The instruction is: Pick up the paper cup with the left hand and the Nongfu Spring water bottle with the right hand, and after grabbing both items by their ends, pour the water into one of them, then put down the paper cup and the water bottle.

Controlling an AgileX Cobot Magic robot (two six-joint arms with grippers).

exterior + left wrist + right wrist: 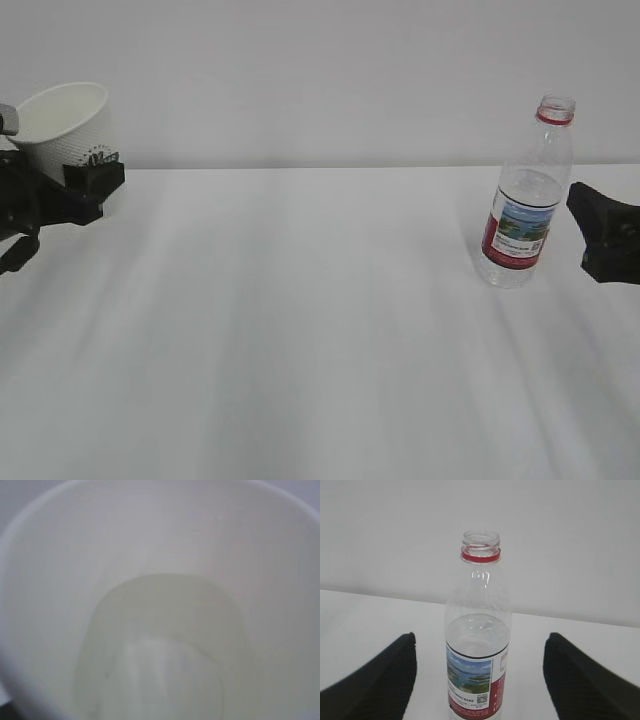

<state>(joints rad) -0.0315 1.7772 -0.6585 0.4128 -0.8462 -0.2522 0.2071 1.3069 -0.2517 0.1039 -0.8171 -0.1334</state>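
Observation:
At the far left of the exterior view, the white paper cup [65, 120] hangs above the table, tilted, its mouth up and to the left. My left gripper [75, 172] is shut on its lower part. The left wrist view is filled by the cup's cream inside [160, 580]; the fingers are hidden there. The Nongfu Spring water bottle [525, 200] stands upright at the right with no cap, and the water [477, 627] reaches about halfway. My right gripper [592, 235] is open just right of the bottle, not touching it. In the right wrist view the bottle [479, 630] stands ahead, centred between the right gripper's [478, 680] spread fingers.
A bare white table [300, 330] spreads between the two arms, backed by a plain white wall. Nothing else stands on the table in these views.

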